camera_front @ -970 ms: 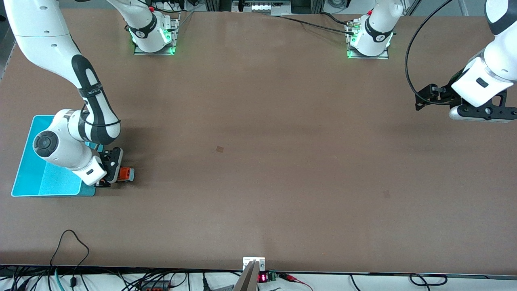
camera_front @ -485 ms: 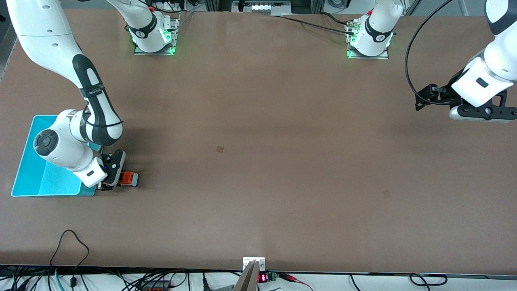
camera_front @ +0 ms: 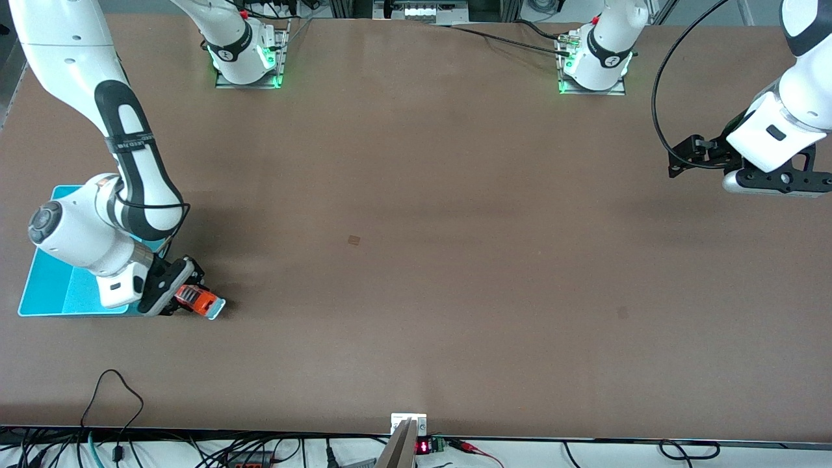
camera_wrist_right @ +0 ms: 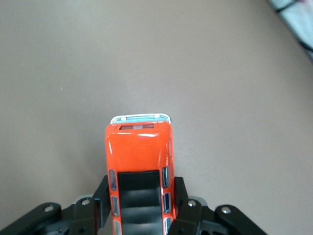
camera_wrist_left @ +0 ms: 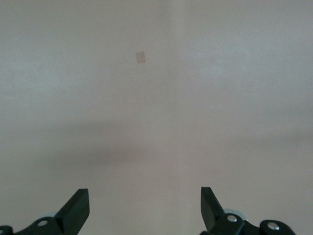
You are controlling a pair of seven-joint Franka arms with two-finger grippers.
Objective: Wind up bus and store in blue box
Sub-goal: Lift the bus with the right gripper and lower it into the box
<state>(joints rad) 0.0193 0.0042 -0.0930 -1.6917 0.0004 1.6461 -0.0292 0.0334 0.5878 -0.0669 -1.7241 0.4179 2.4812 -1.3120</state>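
The right gripper (camera_front: 185,300) grips the bus (camera_front: 198,301) by its sides, low over the table just beside the blue box (camera_front: 45,286), so storing seems next: lift it over the wall and release, while the left gripper (camera_front: 679,159) waits wide open.

Brown worktop (camera_front: 416,195) w/ two small darker patches — one mid-worktop (camera_front: 353,240), another (camera_front: 622,312) toward left arm's end; cables (camera_front: 117,416) along near edge.
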